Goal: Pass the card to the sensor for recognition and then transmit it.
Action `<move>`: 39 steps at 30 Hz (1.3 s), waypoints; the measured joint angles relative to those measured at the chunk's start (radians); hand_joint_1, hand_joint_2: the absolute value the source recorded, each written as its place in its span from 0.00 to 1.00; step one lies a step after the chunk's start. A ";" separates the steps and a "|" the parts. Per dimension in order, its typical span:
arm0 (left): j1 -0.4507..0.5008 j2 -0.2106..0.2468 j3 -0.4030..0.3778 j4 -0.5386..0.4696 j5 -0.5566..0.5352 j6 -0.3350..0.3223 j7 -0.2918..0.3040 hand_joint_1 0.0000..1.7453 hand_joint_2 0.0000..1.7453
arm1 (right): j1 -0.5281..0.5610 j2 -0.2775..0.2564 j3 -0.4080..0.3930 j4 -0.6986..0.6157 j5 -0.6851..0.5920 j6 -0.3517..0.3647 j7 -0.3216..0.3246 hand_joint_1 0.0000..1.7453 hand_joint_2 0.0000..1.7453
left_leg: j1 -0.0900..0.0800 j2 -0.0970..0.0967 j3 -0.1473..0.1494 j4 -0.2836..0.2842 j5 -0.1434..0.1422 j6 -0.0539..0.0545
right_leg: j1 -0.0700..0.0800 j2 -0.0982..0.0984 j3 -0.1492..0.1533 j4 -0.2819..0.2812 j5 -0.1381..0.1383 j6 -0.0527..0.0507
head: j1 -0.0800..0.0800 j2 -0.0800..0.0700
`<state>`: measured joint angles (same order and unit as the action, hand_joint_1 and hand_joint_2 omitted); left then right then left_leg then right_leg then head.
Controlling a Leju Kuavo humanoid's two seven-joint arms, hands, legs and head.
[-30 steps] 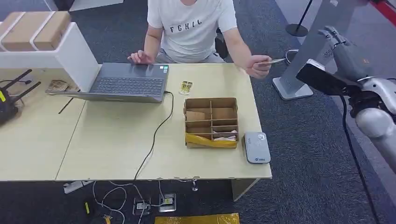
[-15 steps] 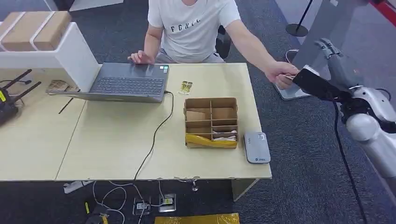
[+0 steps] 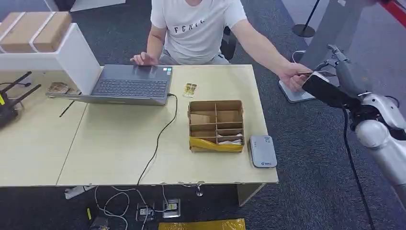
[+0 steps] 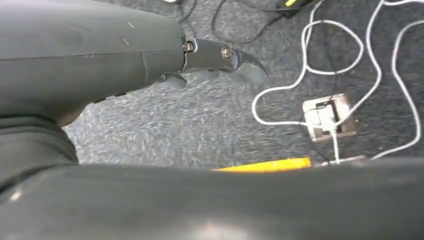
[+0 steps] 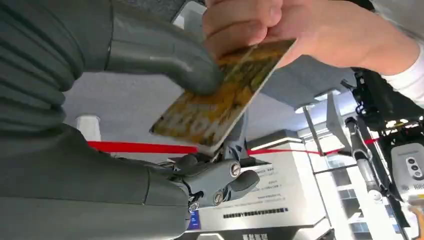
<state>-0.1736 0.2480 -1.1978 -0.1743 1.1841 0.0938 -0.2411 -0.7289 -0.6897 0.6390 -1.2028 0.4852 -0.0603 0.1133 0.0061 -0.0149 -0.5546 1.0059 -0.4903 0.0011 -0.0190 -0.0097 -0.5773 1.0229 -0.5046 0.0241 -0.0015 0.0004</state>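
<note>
The card (image 5: 220, 107), yellow-brown and printed, lies between my right hand's thumb (image 5: 165, 55) and its darker fingers (image 5: 220, 180); a person's hand (image 5: 280, 25) still grips its far end. In the head view my right hand (image 3: 342, 79) is raised off the table's right edge, meeting the person's hand (image 3: 291, 75) at the card (image 3: 313, 73). The grey sensor (image 3: 263, 151) lies flat near the table's front right corner. My left hand (image 4: 220, 55) hangs over the carpet with its fingers apart and nothing in it.
A divided cardboard box (image 3: 216, 124) stands beside the sensor. A laptop (image 3: 131, 85) with a cable, small cards (image 3: 190, 89) and a black router (image 3: 9, 100) sit on the table (image 3: 119, 158). The person sits behind it. A metal stand base (image 3: 299, 93) is on the floor.
The person's hand carried the card from above the table's right edge out to my right hand. My right hand came down and inward, and its thumb now rests on the card.
</note>
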 joint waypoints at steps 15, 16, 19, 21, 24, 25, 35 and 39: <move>0.025 -0.003 0.017 0.000 0.006 0.003 0.017 0.00 0.00 | 0.030 0.025 0.014 0.031 -0.042 -0.041 -0.045 1.00 1.00 | 0.000 0.000 0.000 0.000 0.000 0.000 | 0.000 0.000 0.000 0.000 0.000 0.000 | -0.001 0.000; 0.025 -0.003 0.017 0.000 0.005 0.003 0.018 0.00 0.00 | 0.033 0.028 0.014 0.034 -0.043 -0.042 -0.047 1.00 1.00 | 0.000 0.000 0.000 0.000 0.000 0.000 | 0.000 0.000 0.000 0.000 0.000 0.000 | 0.000 0.000; 0.025 -0.005 0.017 0.000 -0.001 0.004 0.020 0.00 0.00 | 0.039 0.043 0.024 0.048 -0.059 -0.048 -0.058 1.00 1.00 | 0.000 0.000 0.000 0.000 0.000 0.000 | 0.000 0.000 0.000 0.000 0.000 0.000 | 0.000 0.000; 0.025 -0.006 0.017 0.000 -0.003 0.005 0.021 0.00 0.00 | 0.051 0.056 0.033 0.060 -0.070 -0.060 -0.066 1.00 1.00 | 0.000 0.000 0.000 0.000 0.000 0.000 | 0.000 0.000 0.000 0.000 0.000 0.000 | 0.000 0.000; 0.025 -0.006 0.017 0.000 -0.005 0.006 0.023 0.00 0.00 | 0.077 0.077 0.048 0.082 -0.089 -0.081 -0.086 1.00 1.00 | 0.000 0.000 -0.001 0.000 0.000 0.000 | 0.000 0.000 0.000 0.000 0.000 0.000 | 0.000 0.000; 0.026 -0.006 0.017 0.000 -0.005 0.006 0.024 0.00 0.00 | 0.083 0.085 0.055 0.091 -0.091 -0.088 -0.089 1.00 1.00 | 0.000 0.000 -0.001 0.000 0.000 0.000 | 0.000 0.000 0.000 0.000 0.000 0.000 | 0.000 0.000; 0.029 -0.006 0.017 0.000 -0.008 0.008 0.029 0.00 0.00 | 0.117 0.133 0.089 0.167 -0.109 -0.113 -0.116 1.00 1.00 | 0.000 0.000 -0.001 0.000 0.000 0.000 | 0.000 0.000 0.000 0.000 0.000 0.000 | 0.000 0.000; 0.030 -0.005 0.017 0.000 -0.003 0.012 0.029 0.00 0.00 | 0.121 0.145 0.099 0.193 -0.121 -0.115 -0.118 1.00 1.00 | 0.000 0.000 0.000 0.000 0.000 0.000 | 0.000 0.000 0.000 0.000 0.000 0.000 | 0.000 0.000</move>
<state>-0.1439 0.2430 -1.1810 -0.1743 1.1814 0.1057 -0.2117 -0.6084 -0.5447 0.7378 -1.0097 0.3639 -0.1751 -0.0050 0.0063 -0.0146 -0.5547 1.0057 -0.4903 0.0011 -0.0189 -0.0093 -0.5776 1.0230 -0.5046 0.0241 -0.0015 0.0004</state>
